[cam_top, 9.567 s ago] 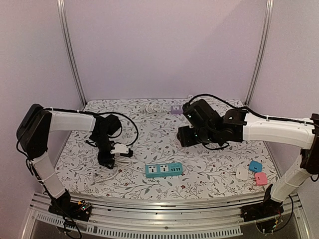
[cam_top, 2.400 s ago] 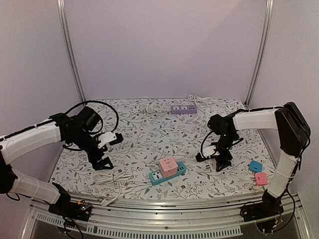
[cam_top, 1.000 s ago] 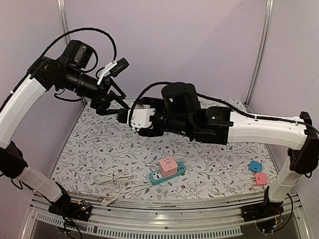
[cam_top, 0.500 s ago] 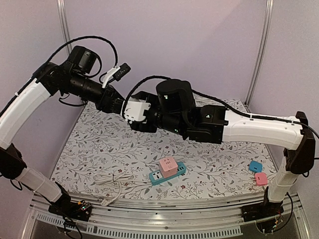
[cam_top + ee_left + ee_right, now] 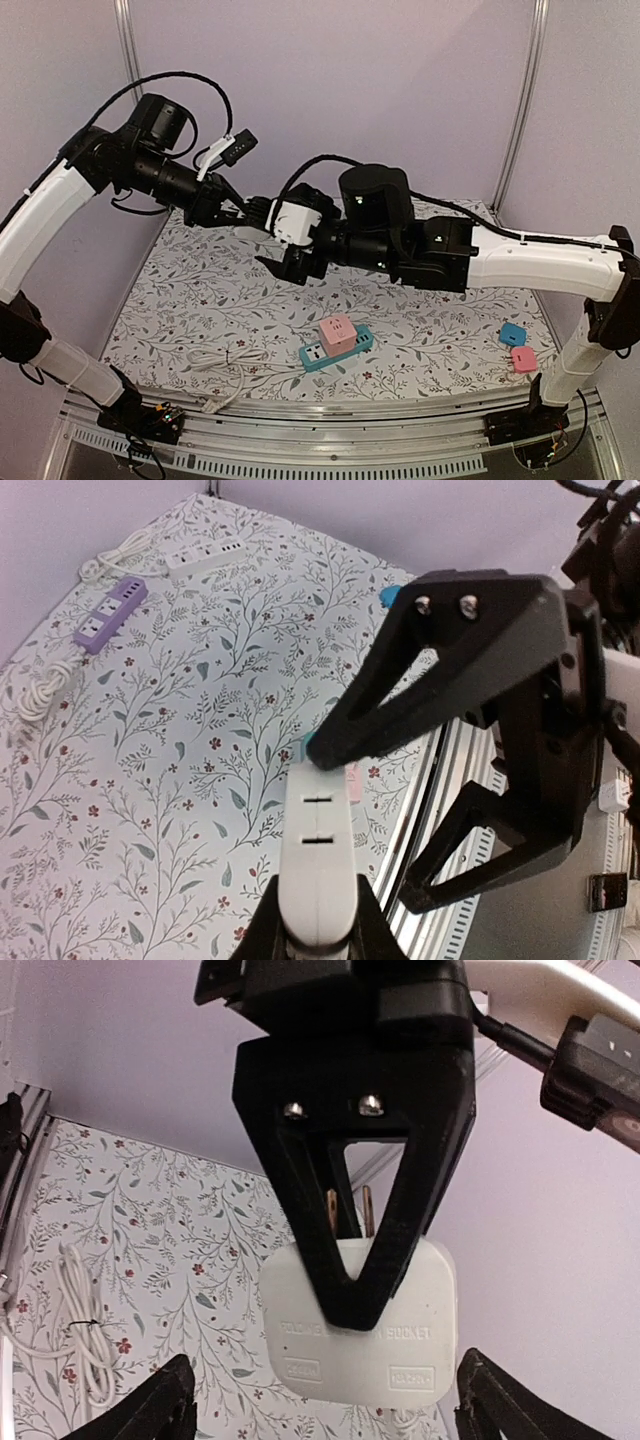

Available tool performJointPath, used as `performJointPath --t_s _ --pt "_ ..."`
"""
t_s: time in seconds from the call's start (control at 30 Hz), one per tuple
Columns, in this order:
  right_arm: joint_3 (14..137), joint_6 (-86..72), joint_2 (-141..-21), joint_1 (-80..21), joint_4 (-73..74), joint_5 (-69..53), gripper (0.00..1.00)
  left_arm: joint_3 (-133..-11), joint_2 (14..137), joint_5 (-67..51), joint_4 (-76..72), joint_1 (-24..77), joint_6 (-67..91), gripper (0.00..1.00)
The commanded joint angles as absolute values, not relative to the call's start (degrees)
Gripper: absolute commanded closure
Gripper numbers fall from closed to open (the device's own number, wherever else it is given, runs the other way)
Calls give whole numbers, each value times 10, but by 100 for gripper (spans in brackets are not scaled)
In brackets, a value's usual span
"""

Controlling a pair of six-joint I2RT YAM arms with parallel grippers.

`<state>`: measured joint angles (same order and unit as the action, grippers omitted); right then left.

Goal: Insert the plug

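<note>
right gripper point(image 5: 288, 268) has let go and dropped back, jaws wide; left gripper point(image 5: 252, 212) clamps the plug point(image 5: 295, 220) mid-air, prongs free, likely regrasped for the strip point(image 5: 310, 356).

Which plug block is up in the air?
The white plug block, pinched in the left fingers. The pink cube sits on the teal strip; the blue block and pink block lie on the table.
</note>
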<state>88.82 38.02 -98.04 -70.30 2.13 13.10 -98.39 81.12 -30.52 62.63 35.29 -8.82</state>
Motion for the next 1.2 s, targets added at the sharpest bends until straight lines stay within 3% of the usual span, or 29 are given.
performJointPath --t_s 0.0,0.1,0.23,0.5,0.63,0.9,0.97,1.1,1.13,1.17 --pt "829 141 -890 -629 -2 -68 8 -1009 784 -358 654 348 -152 100" --pt "793 -33 -870 -580 -64 -178 10 -1026 771 -389 677 348 -190 100" --pt "755 -132 -891 -585 -207 -256 16 -1042 771 -405 693 349 -192 100" --pt "777 -128 -948 -629 -313 -282 19 -1067 767 -399 686 354 -184 100" --pt "797 -137 -973 -631 -315 -290 45 -1068 767 -410 681 354 -178 100" --pt "822 -147 -1004 -631 -311 -292 71 -1060 768 -428 682 355 -181 100" --pt "830 -151 -1012 -631 -307 -295 97 -1060 768 -431 682 356 -180 100" --pt "820 -151 -1004 -628 -298 -288 100 -1055 761 -431 689 356 -190 100" --pt "814 -146 -996 -626 -287 -285 100 -1051 759 -428 691 356 -192 92" --pt "807 -138 -989 -623 -269 -277 100 -1049 757 -425 695 356 -197 59"
